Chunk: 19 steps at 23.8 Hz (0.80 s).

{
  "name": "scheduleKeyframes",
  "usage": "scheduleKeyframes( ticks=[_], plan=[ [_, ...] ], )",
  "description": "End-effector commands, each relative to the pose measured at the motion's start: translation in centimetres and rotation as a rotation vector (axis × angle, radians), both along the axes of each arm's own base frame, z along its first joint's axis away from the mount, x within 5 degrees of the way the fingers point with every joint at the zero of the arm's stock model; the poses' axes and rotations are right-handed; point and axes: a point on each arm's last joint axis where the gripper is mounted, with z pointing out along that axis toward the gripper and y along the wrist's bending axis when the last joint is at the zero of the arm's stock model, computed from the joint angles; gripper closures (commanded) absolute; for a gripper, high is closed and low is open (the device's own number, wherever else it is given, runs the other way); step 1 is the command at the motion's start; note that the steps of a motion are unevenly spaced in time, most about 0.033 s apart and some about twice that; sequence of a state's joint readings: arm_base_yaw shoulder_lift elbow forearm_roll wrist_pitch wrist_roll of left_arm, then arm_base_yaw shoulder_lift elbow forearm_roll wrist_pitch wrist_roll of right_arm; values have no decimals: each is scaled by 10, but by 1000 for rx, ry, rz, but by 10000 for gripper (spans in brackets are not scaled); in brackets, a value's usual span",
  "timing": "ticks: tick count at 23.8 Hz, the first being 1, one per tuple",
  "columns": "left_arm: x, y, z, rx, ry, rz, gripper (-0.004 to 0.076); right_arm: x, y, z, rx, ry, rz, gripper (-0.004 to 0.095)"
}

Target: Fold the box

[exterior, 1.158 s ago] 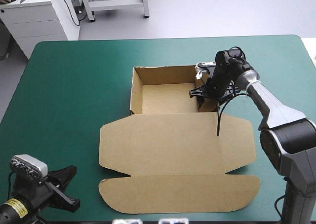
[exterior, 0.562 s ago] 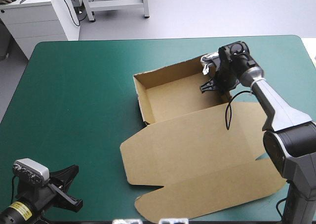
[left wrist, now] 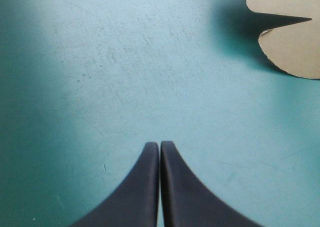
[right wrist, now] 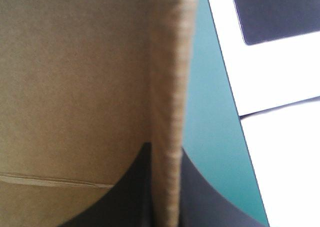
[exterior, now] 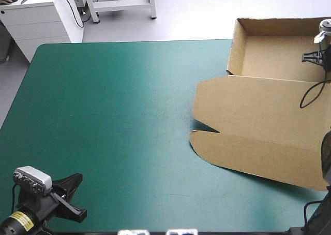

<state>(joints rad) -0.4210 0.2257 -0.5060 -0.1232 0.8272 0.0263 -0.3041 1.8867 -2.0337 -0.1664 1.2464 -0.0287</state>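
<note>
The right pincer [right wrist: 165, 149] pinches a wall of the box [exterior: 258, 105], likely to reposition it, while the left pincer [left wrist: 159, 145] rests pressed together over bare worktop [exterior: 114, 100], leaving room

box [exterior: 258, 111] | brown board, open tray, walls up, lid spread flat | table far-right corner, tray past far edge
</note>
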Motion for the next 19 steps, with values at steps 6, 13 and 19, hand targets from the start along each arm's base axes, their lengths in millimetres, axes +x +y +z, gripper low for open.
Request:
scheduleKeyframes(
  ticks=[6,13,19],
  plan=[
    [-1,0,5,9,13,-7,732,19,-38,-41,34,34,-55,928],
    [-1,1,4,26,21,-4,732,36,-45,-88,71,152,-62,923],
    [-1,1,4,30,17,-2,732,21,-69,-84,205,118,-100,433]
  ],
)
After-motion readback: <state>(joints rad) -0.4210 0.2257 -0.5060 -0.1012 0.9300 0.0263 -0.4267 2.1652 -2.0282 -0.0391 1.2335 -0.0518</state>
